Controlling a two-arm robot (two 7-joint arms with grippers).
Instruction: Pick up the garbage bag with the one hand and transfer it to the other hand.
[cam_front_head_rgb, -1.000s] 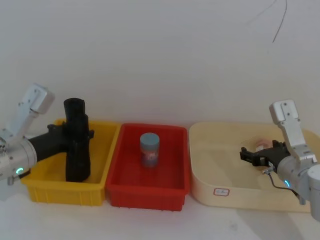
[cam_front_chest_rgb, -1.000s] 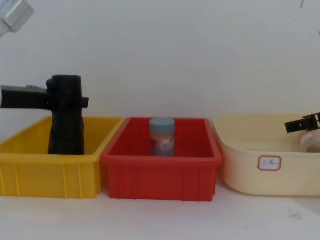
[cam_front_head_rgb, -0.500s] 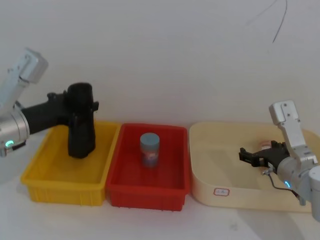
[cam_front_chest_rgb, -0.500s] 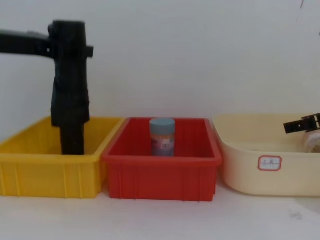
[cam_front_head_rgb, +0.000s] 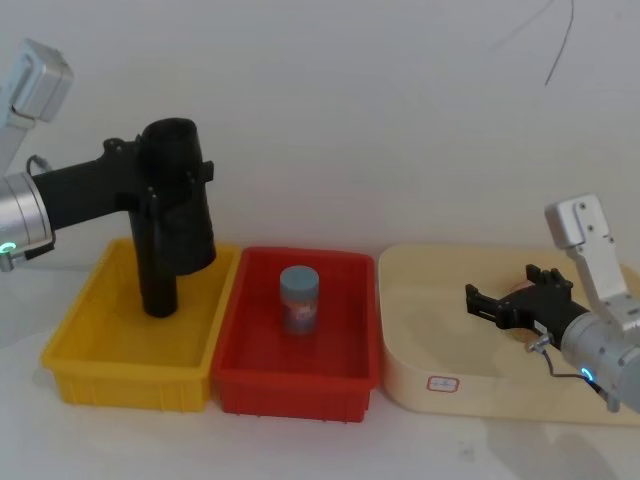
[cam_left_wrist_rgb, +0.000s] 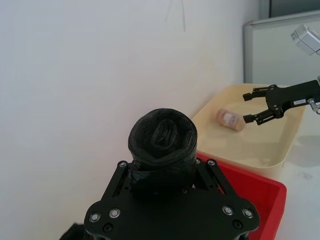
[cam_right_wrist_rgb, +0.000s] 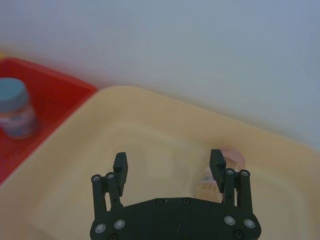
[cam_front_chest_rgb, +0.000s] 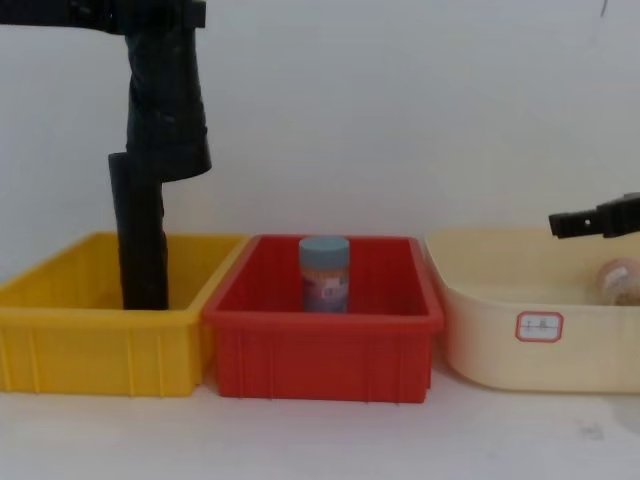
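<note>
Overhead, my left gripper (cam_front_head_rgb: 178, 172) clamps the garbage bag (cam_front_head_rgb: 180, 225) near its top, upright above the yellow bin (cam_front_head_rgb: 100, 375). My right gripper (cam_front_head_rgb: 483, 304) hovers over the cream tray (cam_front_head_rgb: 400, 330). Its wrist view shows the jaws spread wide, empty.

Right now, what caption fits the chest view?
Left gripper holds the bag above the yellow bin, where a slim black cylinder stands; right gripper hovers over the beige tub.
</note>
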